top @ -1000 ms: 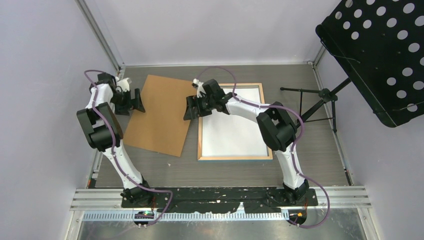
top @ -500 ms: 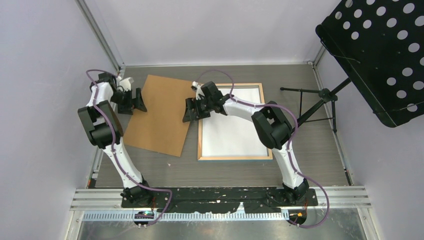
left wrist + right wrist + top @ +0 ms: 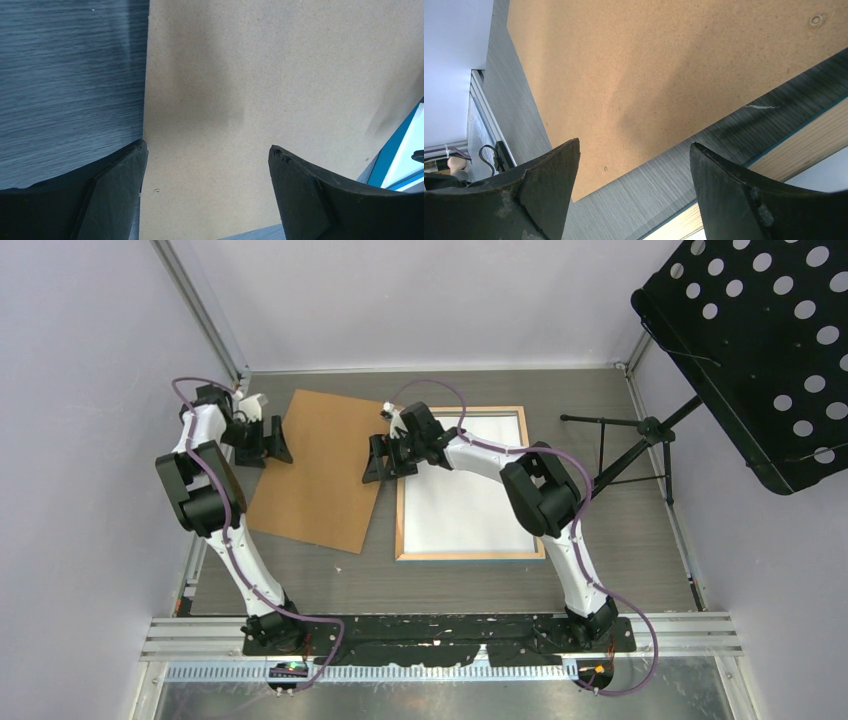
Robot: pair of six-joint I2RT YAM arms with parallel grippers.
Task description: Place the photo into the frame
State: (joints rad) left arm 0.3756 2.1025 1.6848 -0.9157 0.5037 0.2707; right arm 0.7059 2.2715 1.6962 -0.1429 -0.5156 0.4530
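Top: frame (image 3: 470, 555) shows wood | left wrist: its blue edge beside board (image 3: 250, 100) | left gripper (image 3: 207, 150), right gripper (image 3: 634, 147): jaws apart, empty.

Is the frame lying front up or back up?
Back up: the frame lies flat, light wood side upward, with only a thin blue edge showing beneath.

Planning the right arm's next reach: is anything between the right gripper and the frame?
Nothing visible. The right gripper hangs open above the bare strip of table between the backing board and the frame. The frame's left rail lies uncovered just beside the gripper.
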